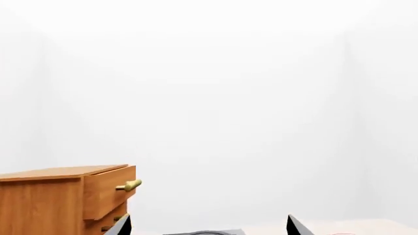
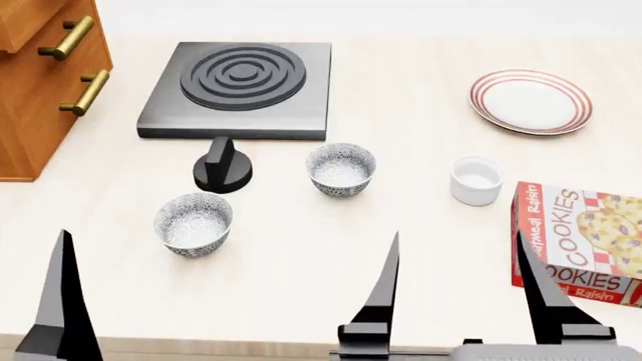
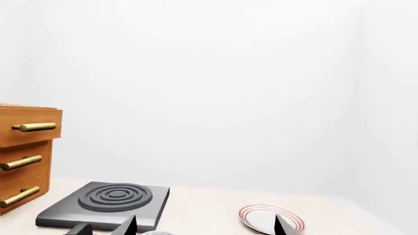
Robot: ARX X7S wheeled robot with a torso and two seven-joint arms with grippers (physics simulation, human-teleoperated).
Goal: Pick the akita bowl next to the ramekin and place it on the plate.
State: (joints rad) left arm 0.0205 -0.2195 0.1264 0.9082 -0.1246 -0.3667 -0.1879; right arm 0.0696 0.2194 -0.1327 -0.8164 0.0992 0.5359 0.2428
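Note:
The akita bowl (image 2: 341, 169), speckled grey and white, stands upright mid-table with the plain white ramekin (image 2: 476, 180) to its right. The red-ringed plate (image 2: 531, 101) lies at the far right and also shows in the right wrist view (image 3: 267, 218). My right gripper (image 2: 458, 237) hovers open and empty near the table's front edge, short of the ramekin and bowl. My left gripper (image 1: 209, 226) is open and empty too. Only one of its fingers (image 2: 62, 301) shows in the head view, at the front left.
A second identical patterned bowl (image 2: 194, 222) sits front left. A black knob-like piece (image 2: 222, 165) stands between it and the grey stove burner (image 2: 240, 89). A wooden drawer cabinet (image 2: 40, 75) fills the far left. A cookies box (image 2: 582, 244) lies at the right.

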